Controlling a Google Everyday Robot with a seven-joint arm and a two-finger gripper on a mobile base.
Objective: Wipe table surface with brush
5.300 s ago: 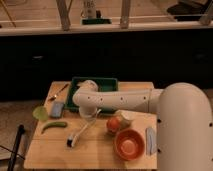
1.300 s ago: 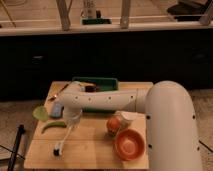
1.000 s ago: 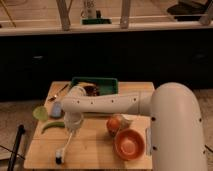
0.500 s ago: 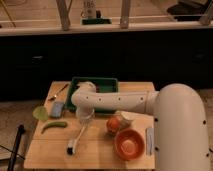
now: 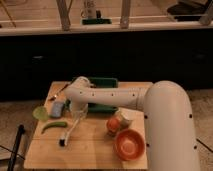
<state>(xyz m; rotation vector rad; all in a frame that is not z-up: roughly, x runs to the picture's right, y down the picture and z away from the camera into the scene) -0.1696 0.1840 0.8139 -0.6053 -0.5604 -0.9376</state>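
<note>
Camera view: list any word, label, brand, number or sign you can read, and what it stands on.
None can be read.
The arm's white shell carries small dark dots, not letters.
The brush, hanging from the gripper over the table surface, shows no marking, nor does the orange bowl.

The white robot arm reaches left across the light wooden plank counter point(image 5: 95, 147). Its gripper point(image 5: 78, 113) points down at the upper end of the slim white-handled brush point(image 5: 70, 132), whose dark bristle head rests on the boards. Just left lies a green pepper-like vegetable point(image 5: 53, 126). An orange bowl point(image 5: 129, 144) sits front right, a dark green tray point(image 5: 104, 83) behind the arm.
</note>
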